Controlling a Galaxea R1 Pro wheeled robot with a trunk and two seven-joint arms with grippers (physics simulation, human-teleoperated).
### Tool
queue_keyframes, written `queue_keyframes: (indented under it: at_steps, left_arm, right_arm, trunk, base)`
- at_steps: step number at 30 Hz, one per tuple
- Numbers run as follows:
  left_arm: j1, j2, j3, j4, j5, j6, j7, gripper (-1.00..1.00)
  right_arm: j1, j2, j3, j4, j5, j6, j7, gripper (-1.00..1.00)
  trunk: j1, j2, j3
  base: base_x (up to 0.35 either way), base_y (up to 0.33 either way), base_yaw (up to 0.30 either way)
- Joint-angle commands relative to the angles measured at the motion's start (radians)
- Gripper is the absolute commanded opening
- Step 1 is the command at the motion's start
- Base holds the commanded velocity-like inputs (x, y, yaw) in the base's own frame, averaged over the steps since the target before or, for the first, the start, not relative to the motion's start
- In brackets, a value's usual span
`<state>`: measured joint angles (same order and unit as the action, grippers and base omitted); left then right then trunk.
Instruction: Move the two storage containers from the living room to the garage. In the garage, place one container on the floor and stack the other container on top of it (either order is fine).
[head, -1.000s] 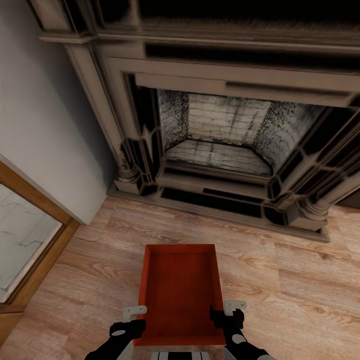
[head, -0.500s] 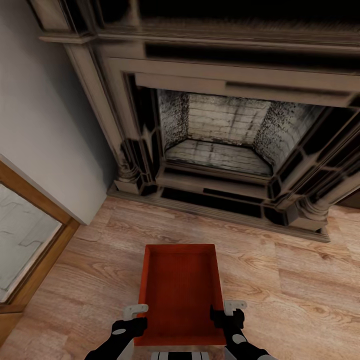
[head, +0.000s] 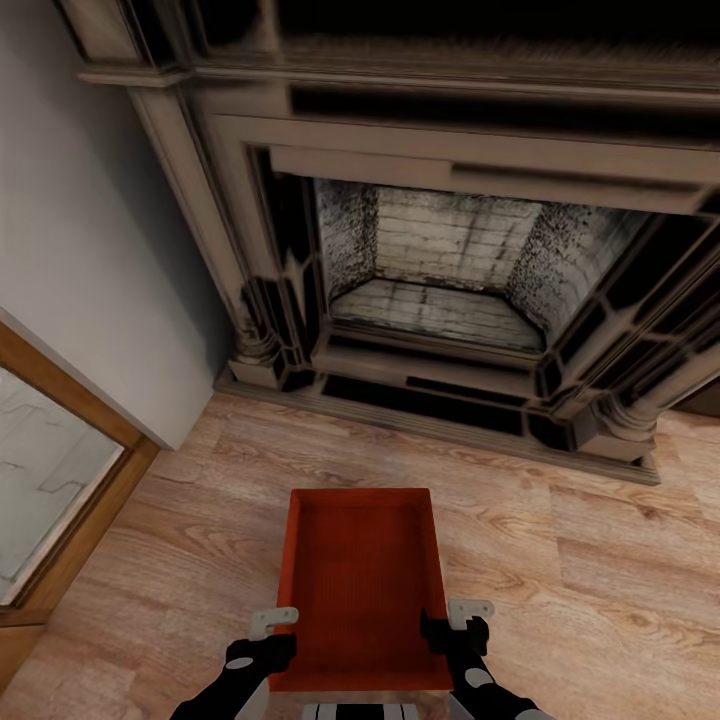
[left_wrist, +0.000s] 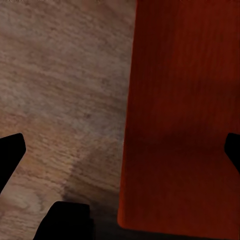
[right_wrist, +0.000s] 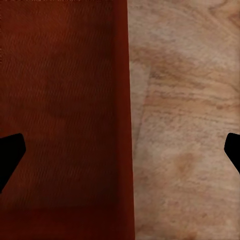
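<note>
No writing or label shows on the orange-red storage container (head: 362, 585), which sits on the wood-plank floor (head: 560, 560) near the robot, its long axis running near to far toward the brick fireplace (head: 440, 270). Bare planks lie open on both sides. The left end effector (head: 268, 640) and right end effector (head: 452, 632) straddle its side walls, jaws spread wide.

No readable text, labels, brands, numbers or signs anywhere: none on the orange-red box (head: 362, 585), none on the fireplace (head: 440, 260), none on the wood-plank floor (head: 580, 560) or wall (head: 90, 250).
</note>
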<state>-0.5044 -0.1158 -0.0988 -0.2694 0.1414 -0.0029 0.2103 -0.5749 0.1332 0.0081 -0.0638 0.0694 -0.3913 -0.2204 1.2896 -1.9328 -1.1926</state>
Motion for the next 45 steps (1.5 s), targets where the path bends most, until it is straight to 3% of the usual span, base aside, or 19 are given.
queue_keyframes:
  at_steps: [1,13,32,45]
  left_arm:
    - [0.000,0.001,-0.009,-0.001,0.010,0.000,0.006,1.00]
    - [0.000,0.002,-0.008,0.009,0.010,-0.050,0.006,1.00]
    - [0.000,-0.016,-0.006,0.014,0.007,-0.056,0.020,1.00]
    - [0.000,-0.018,-0.005,0.013,0.007,-0.077,0.022,1.00]
  right_arm:
    - [0.000,0.000,0.001,0.001,0.007,-0.001,-0.007,1.00]
    - [0.000,0.000,0.001,0.001,0.007,0.000,-0.007,1.00]
    - [-0.001,0.001,0.000,0.002,0.007,-0.011,-0.008,1.00]
    - [-0.001,0.000,0.000,0.001,0.007,-0.012,-0.007,1.00]
  trunk:
    - [0.000,0.000,-0.001]
    - [0.000,0.000,-0.001]
    - [0.000,0.000,-0.001]
    - [0.050,-0.091,-0.041]
  base:
    - [0.000,0.000,0.000]
    - [0.000,0.000,0.000]
    - [0.000,0.000,0.000]
    - [0.000,0.000,0.000]
